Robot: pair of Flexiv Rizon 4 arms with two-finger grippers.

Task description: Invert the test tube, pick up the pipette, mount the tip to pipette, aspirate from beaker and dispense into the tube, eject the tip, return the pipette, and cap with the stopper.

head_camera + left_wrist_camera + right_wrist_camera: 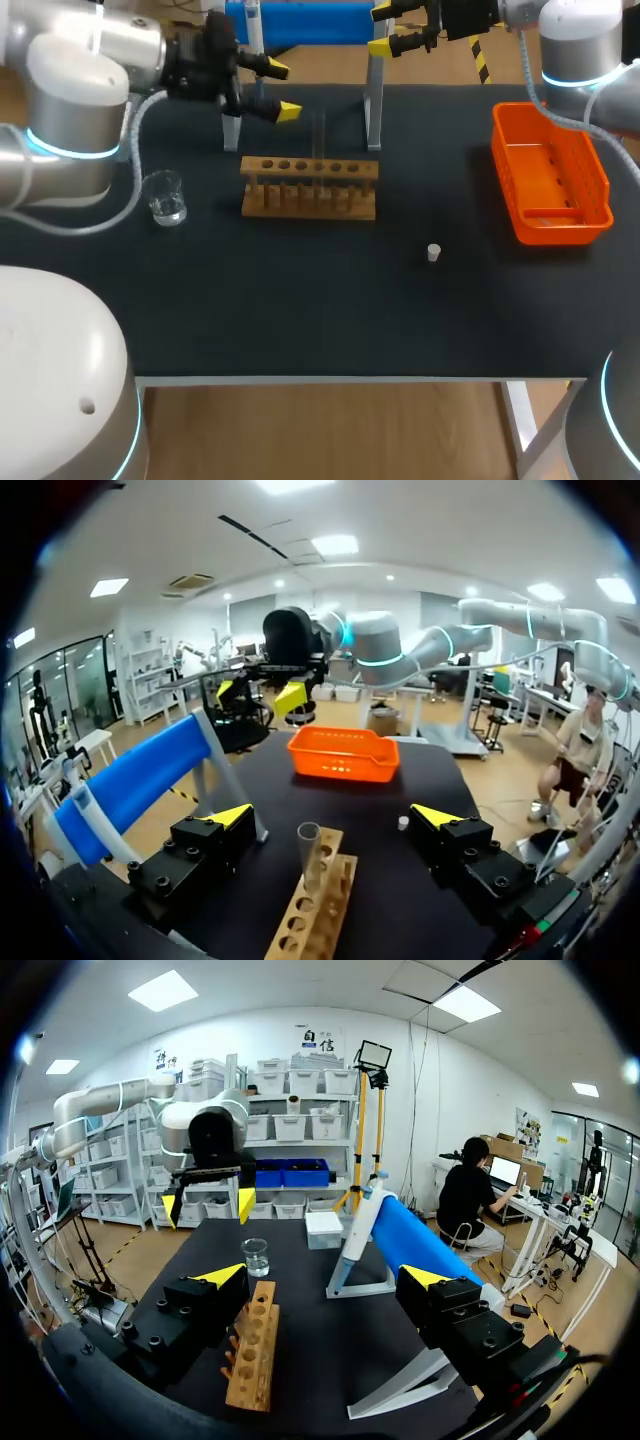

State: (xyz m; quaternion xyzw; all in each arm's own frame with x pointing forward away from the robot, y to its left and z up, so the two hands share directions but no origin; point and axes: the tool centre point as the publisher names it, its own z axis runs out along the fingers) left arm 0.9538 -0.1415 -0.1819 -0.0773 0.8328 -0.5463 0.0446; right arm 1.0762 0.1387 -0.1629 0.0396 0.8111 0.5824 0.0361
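From above, your left pincer [281,90] and right pincer [382,29] both hang spread over the counter's [300,310] far edge, beyond the rack [309,187]; the stopper [434,253] lies apart, nearer the front. Left wrist: the tube [307,855] stands in the rack between spread fingers [228,817], untouched. Right wrist: pincer spread, pipette [405,1240] on its stand [345,1270] just ahead

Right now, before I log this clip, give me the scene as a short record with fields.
left tool: open, empty, beyond wooden rack
right tool: open, empty, near pipette
test tube: standing in rack
beaker: left of rack, liquid inside
stopper: loose on table
pipette: on its stand
orange basket: table's right side
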